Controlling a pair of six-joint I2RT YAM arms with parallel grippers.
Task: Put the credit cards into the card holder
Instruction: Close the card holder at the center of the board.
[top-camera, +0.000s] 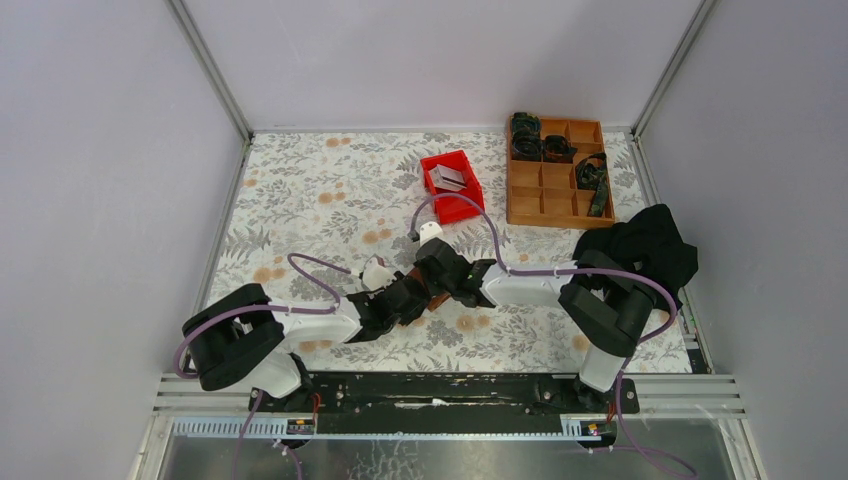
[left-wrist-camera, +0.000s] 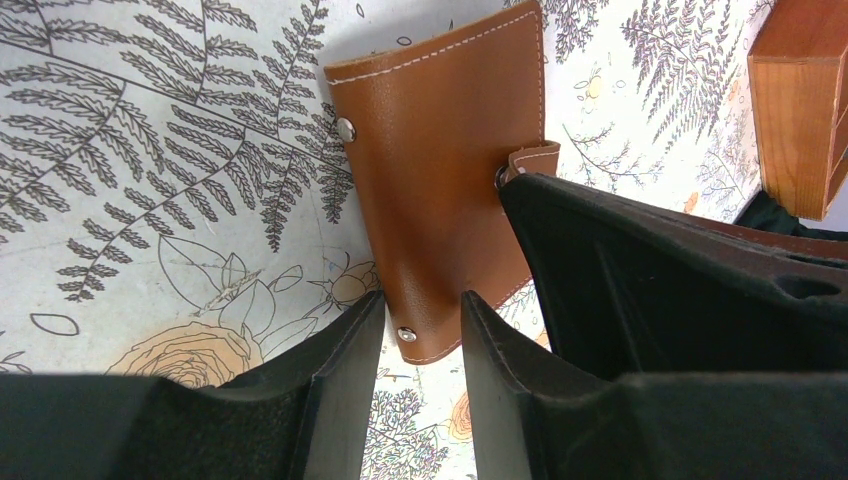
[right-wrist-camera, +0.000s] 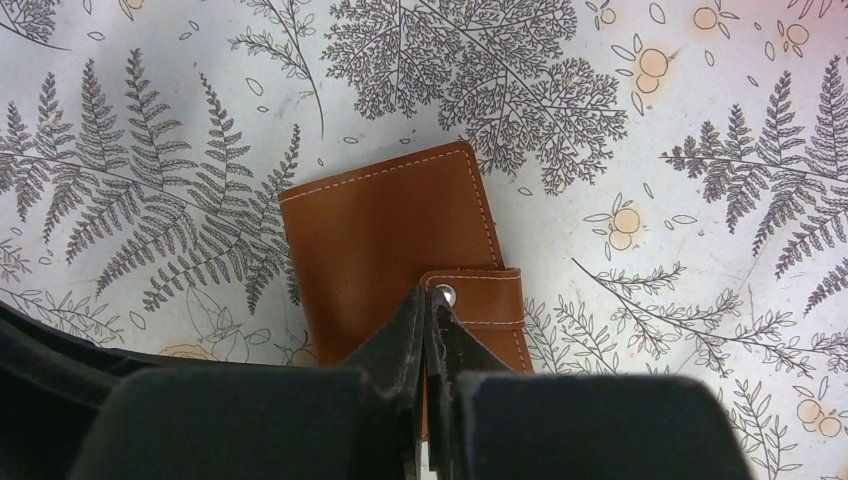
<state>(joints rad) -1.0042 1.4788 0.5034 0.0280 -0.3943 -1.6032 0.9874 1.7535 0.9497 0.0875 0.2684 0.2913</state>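
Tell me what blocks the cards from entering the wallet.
The brown leather card holder lies folded shut, snap tab wrapped over its edge, pockets hidden. The shut right gripper sits at that tab. Nothing else visible lies between it and the grey credit cards in the red plastic bin.

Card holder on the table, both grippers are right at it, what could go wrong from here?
The right gripper is shut at the snap tab, while the left gripper only straddles an edge of the card holder, jaws open. A pull may therefore drag the whole holder. The two grippers sit very close, so they may bump.
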